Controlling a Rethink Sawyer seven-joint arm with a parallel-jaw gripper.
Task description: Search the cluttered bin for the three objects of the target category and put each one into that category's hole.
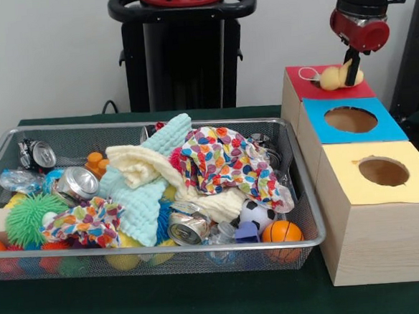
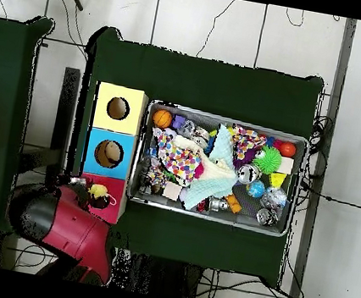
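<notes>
Three boxes (image 1: 373, 188) stand in a row right of the bin (image 1: 152, 256); the gripper (image 1: 350, 73) hangs over the farthest box, at a toy (image 1: 331, 77) there.

A robotics lab: green-clothed table (image 1: 205, 301), loose floor cables (image 2: 334, 200), three wooden sorting boxes (image 1: 375, 217).

So the whole setup sits on a table (image 1: 169, 303) covered in dark green cloth. Two things rest directly on it: a wire mesh bin (image 1: 159, 252) stuffed full of clutter, and just beside it a row of three wooden boxes, which look like they're touching each other. The yellow-topped box (image 1: 376, 221) is at one end, the blue-topped box (image 1: 323, 131) in the middle, the red-topped box (image 1: 298, 86) at the other end. From overhead, the green surface shows as a border along the bin's two long sides, widest on the side away from the robot.
</notes>
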